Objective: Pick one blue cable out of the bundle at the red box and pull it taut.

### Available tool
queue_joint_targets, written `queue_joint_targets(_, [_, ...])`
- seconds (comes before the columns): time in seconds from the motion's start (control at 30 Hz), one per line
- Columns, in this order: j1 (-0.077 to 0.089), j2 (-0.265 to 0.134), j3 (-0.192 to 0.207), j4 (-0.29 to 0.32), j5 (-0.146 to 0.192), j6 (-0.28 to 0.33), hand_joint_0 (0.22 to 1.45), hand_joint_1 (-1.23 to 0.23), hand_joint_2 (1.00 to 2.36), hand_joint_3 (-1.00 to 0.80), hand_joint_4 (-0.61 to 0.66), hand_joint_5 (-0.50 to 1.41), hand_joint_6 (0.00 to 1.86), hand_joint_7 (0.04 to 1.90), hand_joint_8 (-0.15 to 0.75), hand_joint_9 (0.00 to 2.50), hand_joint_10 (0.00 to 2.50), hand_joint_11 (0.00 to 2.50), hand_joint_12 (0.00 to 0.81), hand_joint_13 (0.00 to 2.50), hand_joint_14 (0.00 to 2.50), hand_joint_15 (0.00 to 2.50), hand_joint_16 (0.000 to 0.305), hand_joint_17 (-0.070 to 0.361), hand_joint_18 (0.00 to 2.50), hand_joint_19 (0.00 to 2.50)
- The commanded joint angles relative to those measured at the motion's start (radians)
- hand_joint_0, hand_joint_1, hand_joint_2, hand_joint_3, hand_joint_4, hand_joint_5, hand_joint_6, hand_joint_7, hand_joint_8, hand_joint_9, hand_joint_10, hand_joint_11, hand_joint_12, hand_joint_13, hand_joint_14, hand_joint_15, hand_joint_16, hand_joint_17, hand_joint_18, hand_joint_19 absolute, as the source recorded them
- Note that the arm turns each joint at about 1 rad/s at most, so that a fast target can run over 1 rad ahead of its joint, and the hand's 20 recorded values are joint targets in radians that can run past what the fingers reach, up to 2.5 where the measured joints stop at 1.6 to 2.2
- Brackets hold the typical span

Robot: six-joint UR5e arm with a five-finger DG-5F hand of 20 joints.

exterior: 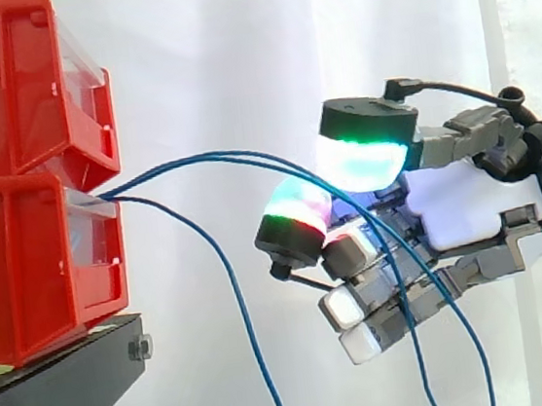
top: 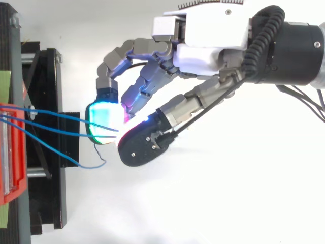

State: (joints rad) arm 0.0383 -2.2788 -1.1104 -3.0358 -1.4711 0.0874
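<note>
Three thin blue cables come out of the front of the lower red bin (exterior: 24, 270). Two of them (exterior: 207, 158) run in a shallow arc rightward to my hand (exterior: 467, 205) and hang down past its lower fingers. Thumb pad (exterior: 368, 148), glowing green and cyan, meets a green-and-red glowing fingertip (exterior: 297, 215) around these cables. From above, the same cables (top: 61, 116) run into that pinch, under the hand (top: 213, 51). The third cable (exterior: 224, 267) droops free to the left of the hand.
A second red bin (exterior: 3, 86) is stacked on the lower one, both on a black stand (exterior: 66, 383) at the left. A white curtain hangs behind. Open space lies right of the stand, where the arm comes in.
</note>
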Motion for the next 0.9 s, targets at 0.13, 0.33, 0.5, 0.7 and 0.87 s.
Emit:
queue_joint_targets(0.13, [0.000,-0.001,0.001,0.000,0.000,0.000,0.55,-0.84,1.00,-0.50,0.18,-0.20,0.87,0.93,0.347,0.88,0.02,0.98,0.353,0.79,0.02,0.51,0.053,0.119,0.61,0.41])
queue_joint_targets(0.33, [0.002,-0.001,0.003,0.000,0.000,0.000,0.55,-0.81,1.00,-0.50,0.17,-0.19,0.85,0.96,0.354,0.90,0.02,0.98,0.358,0.80,0.02,0.51,0.053,0.119,0.61,0.43])
queue_joint_targets(0.5, [0.002,0.001,0.003,0.000,0.000,0.000,0.58,-0.86,1.00,-0.50,0.17,-0.19,0.86,1.00,0.349,0.92,0.02,1.00,0.350,0.81,0.02,0.51,0.052,0.117,0.61,0.41])
queue_joint_targets(0.7, [0.002,-0.001,0.003,0.000,0.000,0.000,0.67,-0.94,1.01,-0.41,0.18,-0.20,0.89,0.99,0.342,0.90,0.02,1.03,0.350,0.81,0.02,0.51,0.052,0.117,0.62,0.37])
queue_joint_targets(0.87, [0.002,-0.001,0.004,0.000,0.000,0.000,0.70,-0.97,1.01,-0.35,0.20,-0.21,0.91,0.97,0.340,0.85,0.02,1.01,0.351,0.79,0.02,0.50,0.053,0.118,0.62,0.35])
